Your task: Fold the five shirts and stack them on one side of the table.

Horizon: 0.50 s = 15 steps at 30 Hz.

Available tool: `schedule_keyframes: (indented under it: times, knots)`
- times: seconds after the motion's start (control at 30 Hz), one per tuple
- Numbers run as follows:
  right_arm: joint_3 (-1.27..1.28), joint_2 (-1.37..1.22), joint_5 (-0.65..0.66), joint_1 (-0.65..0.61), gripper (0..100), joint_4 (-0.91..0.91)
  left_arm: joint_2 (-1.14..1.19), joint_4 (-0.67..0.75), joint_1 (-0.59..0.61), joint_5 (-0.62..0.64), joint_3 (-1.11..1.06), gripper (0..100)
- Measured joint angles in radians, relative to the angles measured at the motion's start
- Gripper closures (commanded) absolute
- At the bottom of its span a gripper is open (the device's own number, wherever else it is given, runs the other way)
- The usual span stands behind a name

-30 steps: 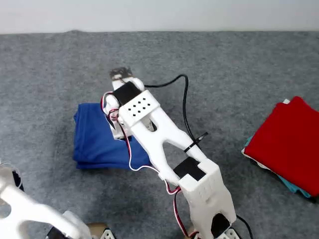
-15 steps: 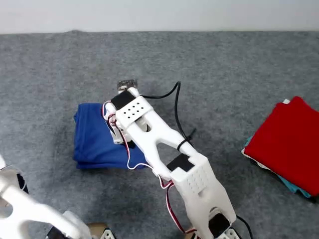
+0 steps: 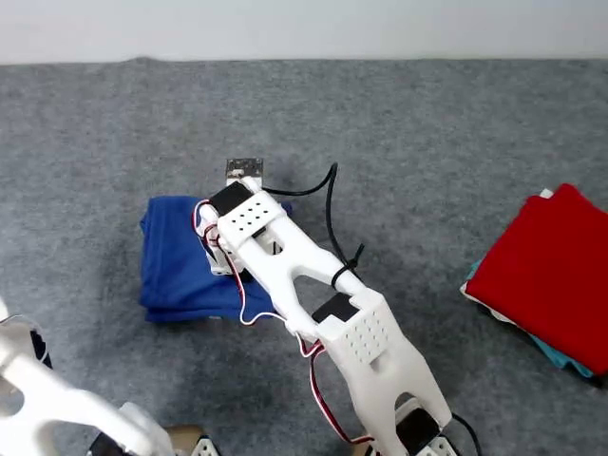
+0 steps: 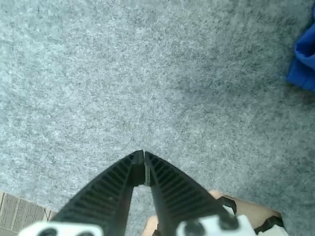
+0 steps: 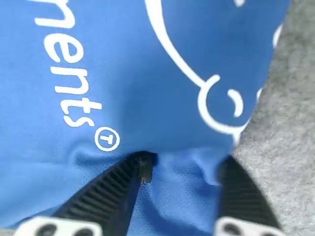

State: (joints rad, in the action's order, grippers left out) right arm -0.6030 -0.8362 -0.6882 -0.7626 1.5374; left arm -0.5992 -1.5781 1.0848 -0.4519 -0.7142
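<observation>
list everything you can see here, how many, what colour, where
blue shirt: one, blue with white print, folded, left of the table's middle
red shirt: one, red, folded, on top of a stack at the table's right edge
teal edge: one, teal, peeking out under the red shirt; how many shirts lie below cannot be told
table cover: one, grey, across the table
left gripper: one, black fingers, shut, above bare cover
right gripper: one, black fingers, open, down on the blue shirt with cloth bunched between them
</observation>
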Motion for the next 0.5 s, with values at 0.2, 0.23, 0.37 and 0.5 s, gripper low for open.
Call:
schedule_keyframes:
  times: [0.2, 0.23, 0.37, 0.5]
  knots:
    - [0.000, 0.000, 0.029, 0.006, 98.7, 0.002, 0.000, 0.000, 0.000, 0.000, 0.000, 99]
    - [0.000, 0.000, 0.032, 0.008, 99.3, 0.002, 0.000, 0.000, 0.000, 0.000, 0.000, 99]
    - [-0.002, 0.000, 0.069, 0.017, 99.0, 0.025, 0.000, 0.000, 0.000, 0.000, 0.000, 99]
    - [-0.049, -0.014, 0.149, 0.037, 99.0, 0.104, 0.000, 0.000, 0.000, 0.000, 0.000, 99]
